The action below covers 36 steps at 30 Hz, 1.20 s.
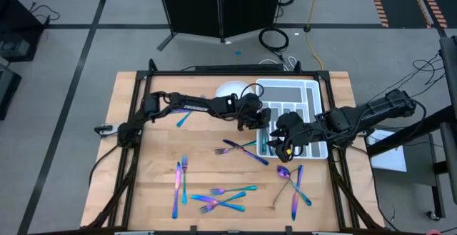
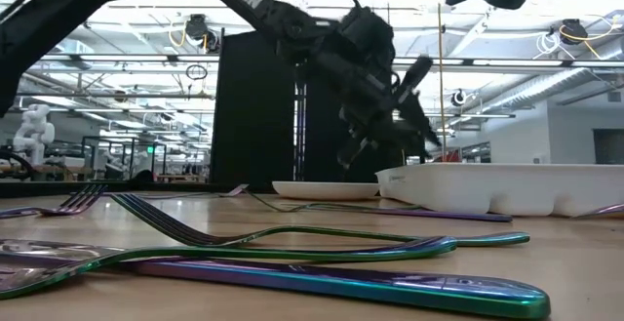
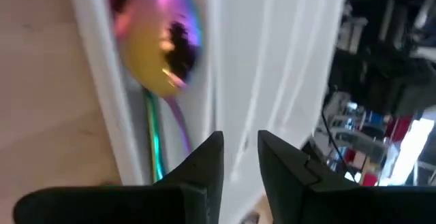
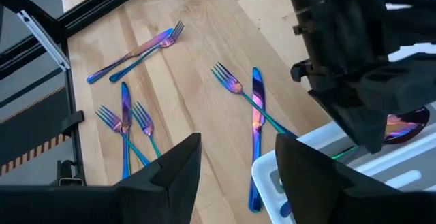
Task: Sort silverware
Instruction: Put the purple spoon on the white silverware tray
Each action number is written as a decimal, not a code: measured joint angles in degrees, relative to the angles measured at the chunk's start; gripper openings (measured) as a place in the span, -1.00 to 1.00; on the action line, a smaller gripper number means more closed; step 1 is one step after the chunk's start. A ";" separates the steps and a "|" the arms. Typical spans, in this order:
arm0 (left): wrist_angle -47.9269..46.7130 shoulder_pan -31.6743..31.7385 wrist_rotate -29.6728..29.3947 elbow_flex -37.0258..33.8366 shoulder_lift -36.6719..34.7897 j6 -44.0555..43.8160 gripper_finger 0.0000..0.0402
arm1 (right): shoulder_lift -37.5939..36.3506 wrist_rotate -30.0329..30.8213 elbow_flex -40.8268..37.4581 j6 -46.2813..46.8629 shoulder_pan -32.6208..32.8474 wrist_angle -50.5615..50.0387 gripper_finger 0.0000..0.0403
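Iridescent forks, knives and spoons lie flat on the wooden table in groups: a pair [image 1: 179, 181], a crossed cluster [image 1: 223, 196], a fork and knife [image 1: 243, 150] and spoons with a knife [image 1: 293, 181]. A spoon [image 3: 161, 47] lies in a compartment of the white tray [image 1: 303, 91]. My left gripper [image 1: 261, 118] hangs over the tray's left end, open and empty, just above that spoon [image 4: 406, 124]. My right gripper [image 1: 285, 141] hovers over the tray's near left corner, open and empty [image 4: 235, 173]. The fork and knife [image 4: 253, 108] lie just below it.
A round white plate [image 1: 230, 90] sits left of the tray at the table's far side. Two more pieces lie under the left arm. Both grippers are close together above the tray [image 2: 507, 188]. Bare wood [image 1: 143, 192] shows at the near left.
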 joint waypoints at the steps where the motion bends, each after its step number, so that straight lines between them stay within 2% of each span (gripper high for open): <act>1: -0.35 -0.04 0.05 0.00 -0.71 1.06 -0.55 | 0.01 -0.03 0.00 0.21 0.09 -0.02 -0.09; 6: -1.55 0.09 -0.25 0.00 -5.13 9.80 -0.55 | 0.01 0.04 0.00 1.22 0.85 -0.21 -0.09; 11: -9.95 0.00 -0.83 0.02 -7.92 18.95 -0.55 | 0.38 1.51 0.00 5.29 1.22 -5.09 -0.09; 13: -16.01 0.53 -1.78 -0.08 -9.51 23.51 -0.55 | 1.04 1.51 0.00 7.96 0.55 -8.09 -0.09; 17: -24.29 2.26 -9.16 -0.07 -16.00 35.05 -0.55 | 4.60 0.75 0.00 11.98 -0.46 -13.17 -0.09; 22: -28.27 3.19 -19.07 -0.04 -25.98 45.29 -0.55 | 10.48 -7.44 -3.32 12.70 -4.52 -14.18 -0.16; 25: -27.98 3.52 -21.54 -0.01 -30.55 47.88 -0.55 | 13.31 -12.88 -6.27 12.83 -6.82 -10.40 -0.22; 30: -28.04 3.39 -21.54 0.04 -34.17 48.59 -0.55 | 15.83 -13.55 -8.09 15.64 -8.72 -4.88 -0.26; 36: -29.04 2.93 -19.06 -1.26 -35.82 52.31 -0.55 | 18.48 -14.77 -8.11 16.15 -10.50 -4.22 -0.26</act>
